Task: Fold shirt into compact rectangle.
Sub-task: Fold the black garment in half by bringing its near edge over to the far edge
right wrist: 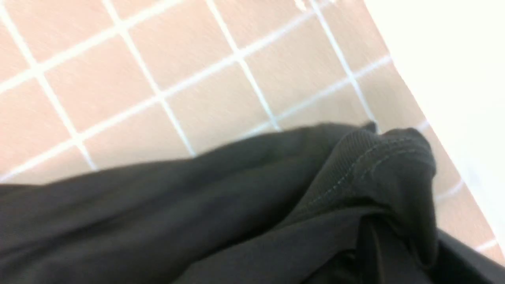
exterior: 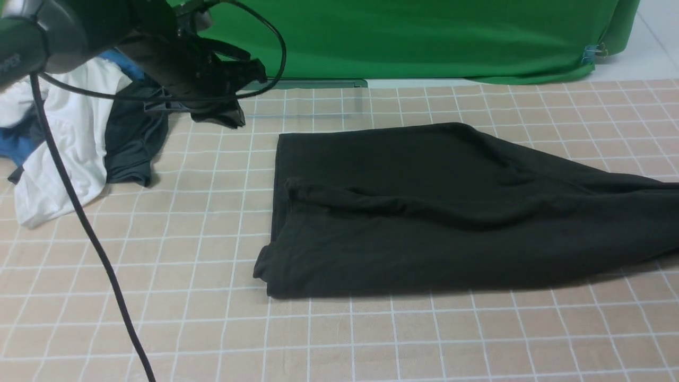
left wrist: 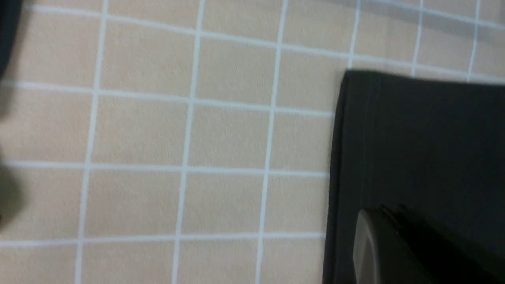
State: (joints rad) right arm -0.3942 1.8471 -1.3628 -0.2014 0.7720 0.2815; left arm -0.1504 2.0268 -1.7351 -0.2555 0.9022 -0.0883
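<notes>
The black shirt (exterior: pixel 424 212) lies folded lengthwise on the gridded mat (exterior: pixel 185 239), print and label hidden. Its right end runs off the front view's right edge and hangs slightly off the mat, with shadow beneath. In the right wrist view a bunched, stitched, ribbed edge of the shirt (right wrist: pixel 371 165) fills the space at my right gripper (right wrist: pixel 386 252), which is shut on it; the fingers are buried in cloth. My left gripper (exterior: pixel 241 95) hovers closed and empty above the mat, beyond the shirt's far left corner (left wrist: pixel 355 90). One of its fingers (left wrist: pixel 367 244) shows over the shirt.
A white garment (exterior: pixel 69 138), a smaller dark grey garment (exterior: pixel 132 138) and blue cloth (exterior: pixel 16 140) are piled at the far left. Green backdrop cloth (exterior: pixel 424 37) closes the far side. The left arm's cable (exterior: pixel 79 212) hangs across the left. White floor (right wrist: pixel 453 59) lies past the mat's edge.
</notes>
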